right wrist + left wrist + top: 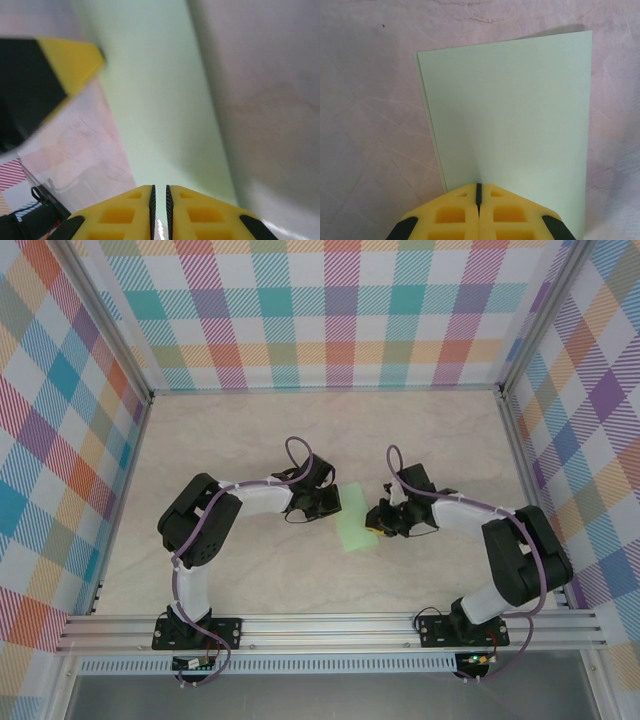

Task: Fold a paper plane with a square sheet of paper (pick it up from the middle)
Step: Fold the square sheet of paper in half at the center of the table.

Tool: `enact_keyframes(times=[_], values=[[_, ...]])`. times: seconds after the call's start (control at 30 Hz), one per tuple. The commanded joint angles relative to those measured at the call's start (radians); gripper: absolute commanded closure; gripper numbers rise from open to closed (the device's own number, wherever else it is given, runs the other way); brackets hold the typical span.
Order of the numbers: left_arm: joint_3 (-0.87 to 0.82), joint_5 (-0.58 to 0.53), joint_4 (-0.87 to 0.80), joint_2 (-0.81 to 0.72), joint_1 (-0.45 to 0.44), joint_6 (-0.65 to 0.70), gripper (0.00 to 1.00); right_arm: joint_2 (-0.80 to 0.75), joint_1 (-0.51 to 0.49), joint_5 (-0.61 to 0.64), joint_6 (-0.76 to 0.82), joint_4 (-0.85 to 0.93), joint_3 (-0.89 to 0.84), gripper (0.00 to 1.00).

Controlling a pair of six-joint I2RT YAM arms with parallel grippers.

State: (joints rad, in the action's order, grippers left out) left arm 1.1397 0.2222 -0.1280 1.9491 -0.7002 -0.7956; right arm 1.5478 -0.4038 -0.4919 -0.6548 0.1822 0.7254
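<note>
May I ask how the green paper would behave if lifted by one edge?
Likely floppy: the folded sheet of paper looks thin, though its two layers, showing at the left edge, may stiffen it. Pushed, it would probably slide on the smooth table.

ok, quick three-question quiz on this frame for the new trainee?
1. True or false: the paper is one unfolded layer.
2. The left gripper is: A open above the paper; B shut on the paper's edge; C shut on nothing.
3. Fill in: from above, the paper sits ___ the left gripper and right gripper.
Key: 1 false, a second layer peeks out along one edge; 2 B; 3 between.
</note>
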Motion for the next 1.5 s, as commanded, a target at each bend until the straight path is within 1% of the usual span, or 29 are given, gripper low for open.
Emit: enact_keyframes(times=[0.0,0.07,0.17,0.37,0.53,0.83,1.07,1.27,1.47], values=[[-0.077,-0.100,-0.230,0.078,-0.008,0.016,1.00,0.100,0.000,-0.021,-0.019,-0.112,0.079,0.85],[-0.081,-0.100,-0.228,0.076,-0.008,0.015,1.00,0.147,0.000,-0.016,-0.023,-0.142,0.094,0.86],[-0.086,-0.099,-0.227,0.077,-0.008,0.013,1.00,0.177,0.000,-0.002,-0.018,-0.149,0.095,0.87],[-0.092,-0.106,-0.224,0.077,-0.008,0.009,1.00,0.169,0.000,0.021,-0.007,-0.141,0.005,0.87],[-0.092,-0.110,-0.230,0.080,-0.008,0.008,1.00,0.127,0.001,0.041,-0.016,-0.144,-0.086,0.87],[-0.102,-0.123,-0.228,0.076,-0.007,0.005,1.00,-0.004,0.002,0.075,-0.046,-0.061,-0.184,0.87],[-0.101,-0.121,-0.229,0.075,-0.008,0.008,1.00,-0.039,0.002,0.084,-0.070,0.017,-0.209,0.87],[-0.098,-0.118,-0.229,0.072,-0.009,0.012,1.00,-0.094,0.002,0.132,-0.076,0.105,-0.213,0.87],[-0.081,-0.107,-0.224,0.073,-0.008,0.023,1.00,-0.105,0.000,0.106,-0.044,0.139,-0.199,0.86]])
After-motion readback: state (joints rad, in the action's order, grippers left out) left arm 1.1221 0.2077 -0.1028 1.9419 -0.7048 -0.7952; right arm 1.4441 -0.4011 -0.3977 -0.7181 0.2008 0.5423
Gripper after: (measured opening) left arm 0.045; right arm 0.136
